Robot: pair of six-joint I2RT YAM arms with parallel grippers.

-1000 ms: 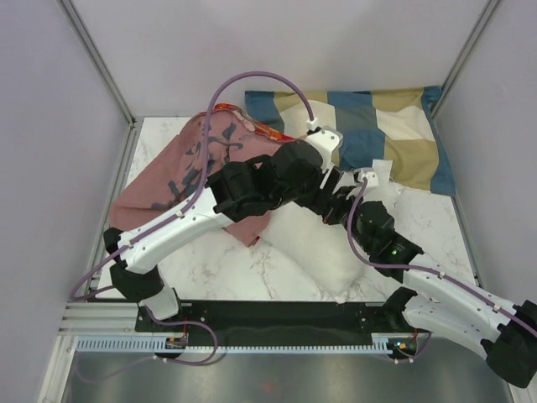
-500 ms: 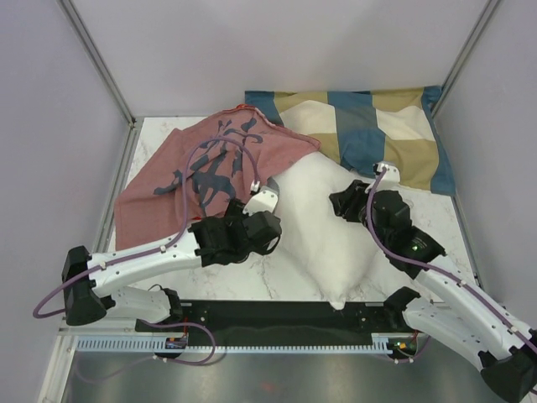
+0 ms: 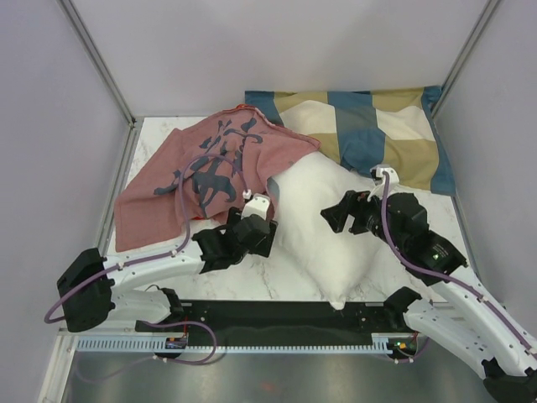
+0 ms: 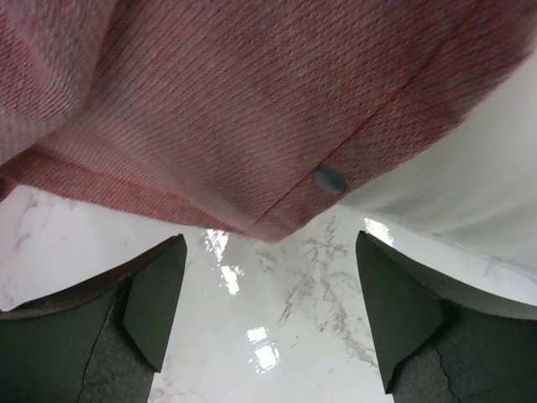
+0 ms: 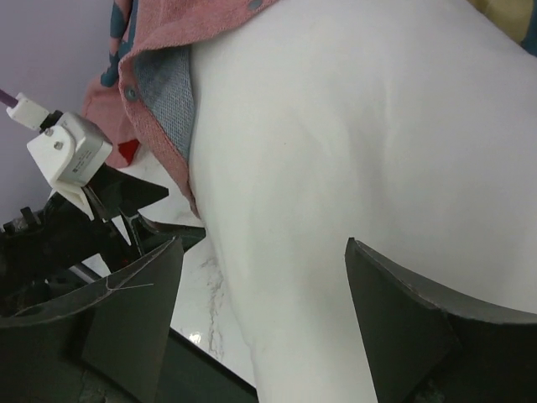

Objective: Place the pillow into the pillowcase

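Note:
The white pillow (image 3: pixel 323 231) lies slantwise mid-table, its far end tucked under the edge of the red printed pillowcase (image 3: pixel 205 172). My left gripper (image 3: pixel 262 233) is low by the pillowcase's near hem. In the left wrist view that gripper (image 4: pixel 268 323) is open over bare marble, with the hem (image 4: pixel 252 126) just ahead and the pillow (image 4: pixel 470 193) to the right. My right gripper (image 3: pixel 334 217) hovers over the pillow's right side. It is open (image 5: pixel 264 327), its jaws wide apart above the pillow (image 5: pixel 352 168) and closed on nothing. The pillowcase mouth (image 5: pixel 159 59) shows beyond.
A blue, tan and cream checked cloth (image 3: pixel 386 126) lies along the back right wall. Grey walls close in the marble table (image 3: pixel 252 281) on both sides and at the back. The left gripper's white camera block (image 5: pixel 67 151) appears in the right wrist view.
The left arm has drawn back from high over the pillow to the pillowcase's near hem. The right gripper has opened, let go of the pillow and pulled back. The pillowcase has settled over the pillow's far end.

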